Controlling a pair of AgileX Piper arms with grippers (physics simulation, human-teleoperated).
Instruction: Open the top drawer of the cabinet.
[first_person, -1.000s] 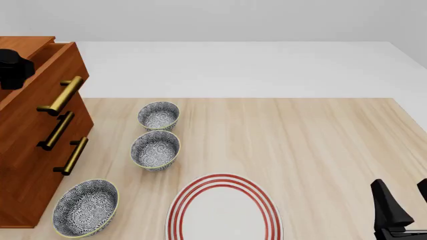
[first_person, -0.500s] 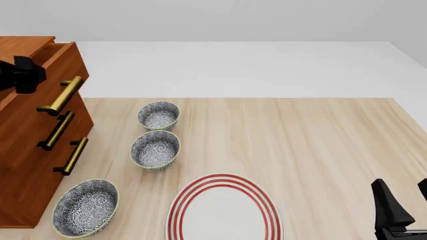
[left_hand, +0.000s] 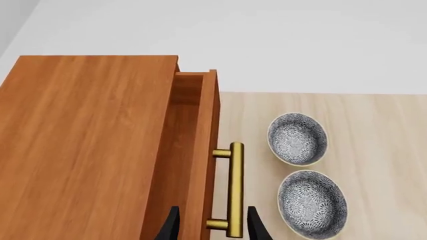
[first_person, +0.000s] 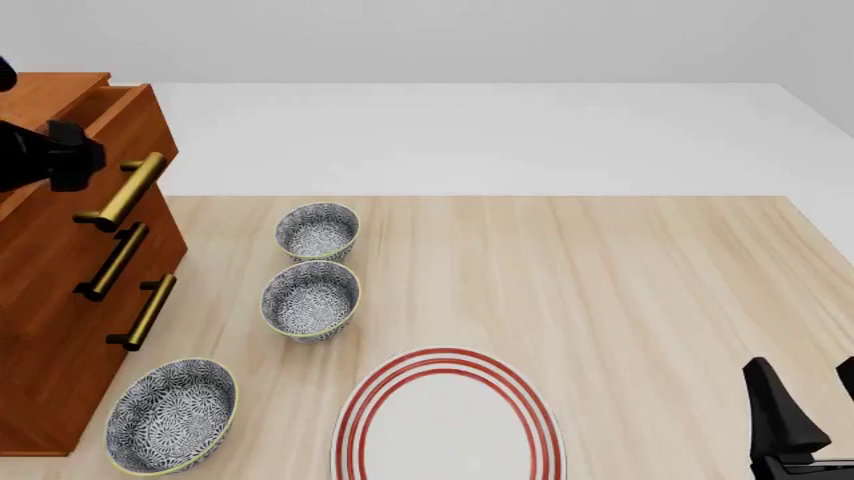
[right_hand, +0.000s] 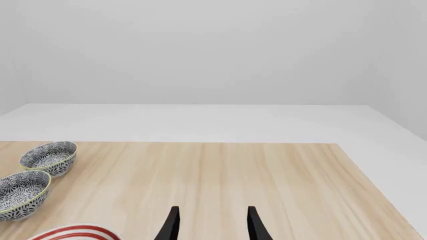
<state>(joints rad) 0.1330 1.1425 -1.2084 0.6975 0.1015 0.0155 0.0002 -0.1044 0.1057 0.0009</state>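
The cabinet stands at the table's left edge, seen from above in the left wrist view as cabinet. Its top drawer is pulled out a little, showing a slice of wooden interior. The drawer's brass handle and handle juts toward the bowls. My left gripper hovers open above the drawer's front, one finger on either side of front board and handle, touching neither. In the front view the left gripper is a dark shape over the drawer. My right gripper is open and holds nothing, low at the table's near right as gripper.
Two lower drawers with brass handles sit below. Three patterned bowls line up right of the cabinet. A red-ringed white plate lies at the near edge.
My left gripper has shifted slightly right and down, from over the cabinet top toward the top drawer's front and handle. The drawer and right arm have not moved.
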